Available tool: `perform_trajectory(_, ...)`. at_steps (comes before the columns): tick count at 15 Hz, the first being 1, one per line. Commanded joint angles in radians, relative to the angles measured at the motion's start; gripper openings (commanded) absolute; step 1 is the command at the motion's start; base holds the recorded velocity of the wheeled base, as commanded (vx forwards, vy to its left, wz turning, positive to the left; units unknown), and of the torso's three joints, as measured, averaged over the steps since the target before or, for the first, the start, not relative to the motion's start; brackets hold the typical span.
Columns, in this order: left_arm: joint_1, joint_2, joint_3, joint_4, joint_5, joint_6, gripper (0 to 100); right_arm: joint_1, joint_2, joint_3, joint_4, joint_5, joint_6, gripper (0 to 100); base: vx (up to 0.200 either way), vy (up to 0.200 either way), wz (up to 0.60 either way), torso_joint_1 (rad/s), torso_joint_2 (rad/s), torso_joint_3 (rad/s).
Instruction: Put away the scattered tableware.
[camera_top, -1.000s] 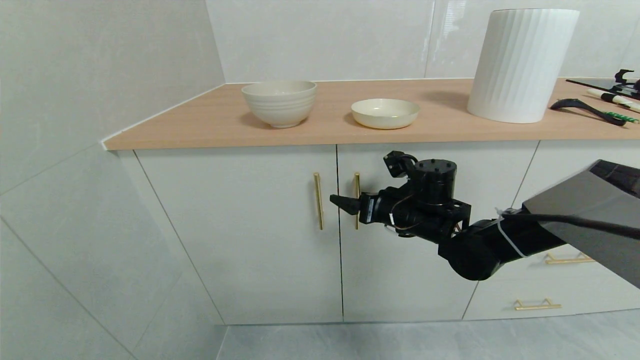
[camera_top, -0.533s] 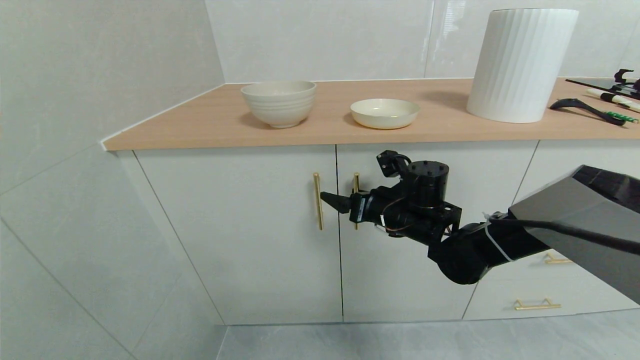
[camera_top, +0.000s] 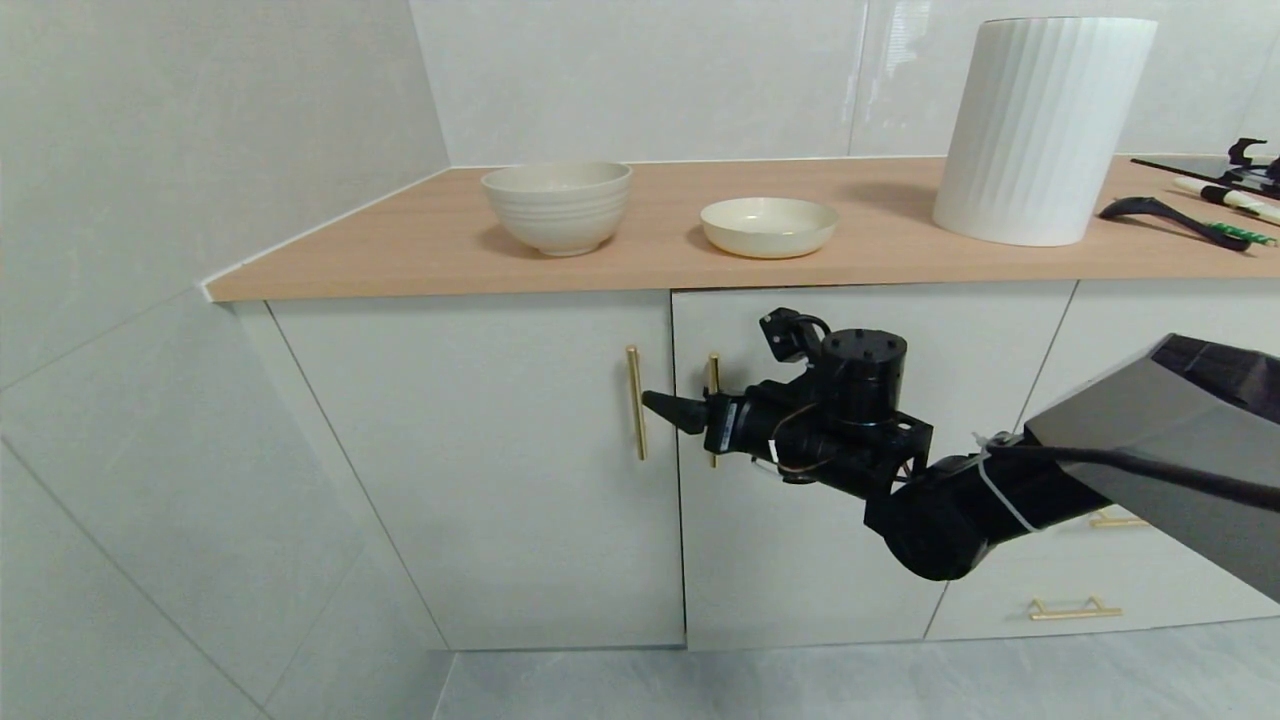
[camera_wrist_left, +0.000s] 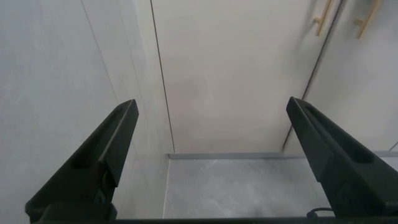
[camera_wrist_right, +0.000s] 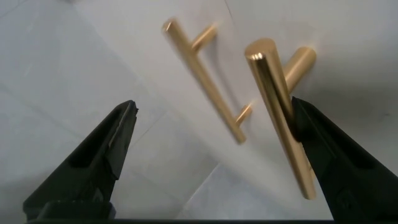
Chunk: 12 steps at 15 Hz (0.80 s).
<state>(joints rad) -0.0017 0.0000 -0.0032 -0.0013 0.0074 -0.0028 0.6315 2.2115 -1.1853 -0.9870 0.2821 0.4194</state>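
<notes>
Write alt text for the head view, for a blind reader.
The right gripper is at the two gold handles of the cabinet doors. On the wooden counter above stand a bowl, a shallow dish and a tall white container.

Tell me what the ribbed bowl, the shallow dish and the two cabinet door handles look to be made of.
Cream ribbed round bowl: likely glazed ceramic; soft sheen, thick rim, though it may be melamine.
Pale-yellow shallow round dish: the same, glossier inside.
Gold bar-shaped door handles: metal, brushed brass-like finish; streaked highlights along the rod.
</notes>
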Motion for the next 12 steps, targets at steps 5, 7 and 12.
perform_trajectory(5, 0.0, 0.0, 0.0, 0.0, 0.0, 0.004, 100, 0.001, -0.107, 0.162, -0.039, 0.121, -0.001, 100, 0.0, 0.0, 0.0, 0.0, 0.0, 0.0)
perform_trajectory(7, 0.0, 0.0, 0.0, 0.0, 0.0, 0.001, 100, 0.004, -0.139, 0.202, -0.039, 0.138, 0.001, 100, 0.0, 0.0, 0.0, 0.0, 0.0, 0.0)
perform_trajectory(12, 0.0, 0.0, -0.026, -0.051, 0.06, 0.001, 100, 0.024, -0.231, 0.421, -0.182, 0.195, 0.004, 100, 0.0, 0.0, 0.0, 0.0, 0.0, 0.0)
